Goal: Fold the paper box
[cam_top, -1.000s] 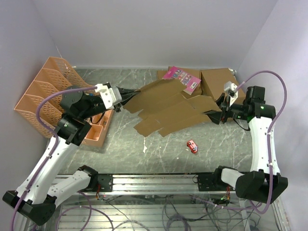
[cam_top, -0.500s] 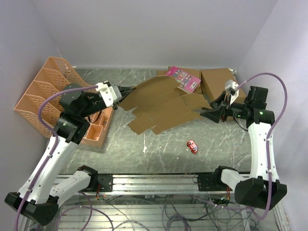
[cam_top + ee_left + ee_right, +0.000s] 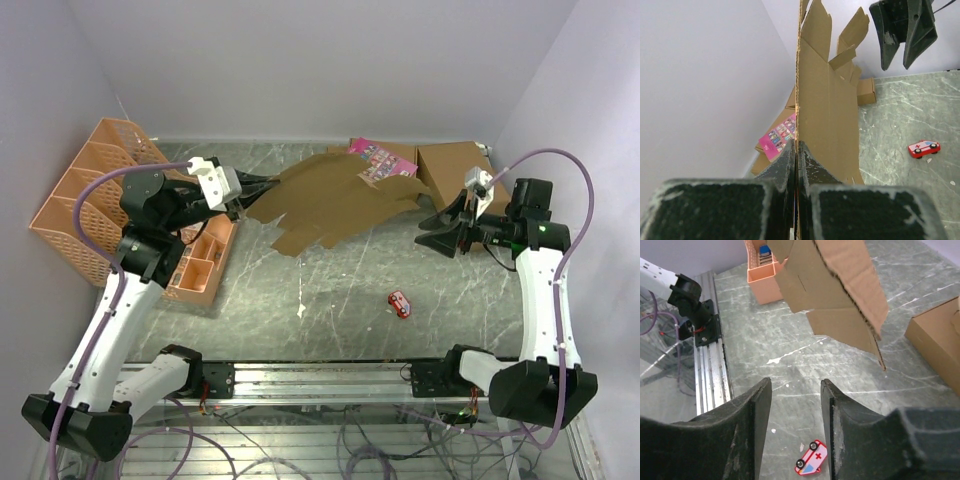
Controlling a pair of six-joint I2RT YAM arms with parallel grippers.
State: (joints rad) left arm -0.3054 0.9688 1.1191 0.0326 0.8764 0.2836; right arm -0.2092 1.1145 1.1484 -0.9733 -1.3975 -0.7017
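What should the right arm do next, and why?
Probably move the right gripper to the box's free edge and pinch it. Its jaws stand open, clear of the box, while the left gripper alone clamps the unfolded box above the table, so no fold can start.

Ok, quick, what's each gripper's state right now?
Left gripper: closed, holding the edge of the paper box.
Right gripper: open, holding nothing, apart from the box.

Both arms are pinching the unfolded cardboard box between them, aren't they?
No, only the left tool pinches the unfolded cardboard box; the right tool is open, empty and clear of it, as the right wrist view shows.
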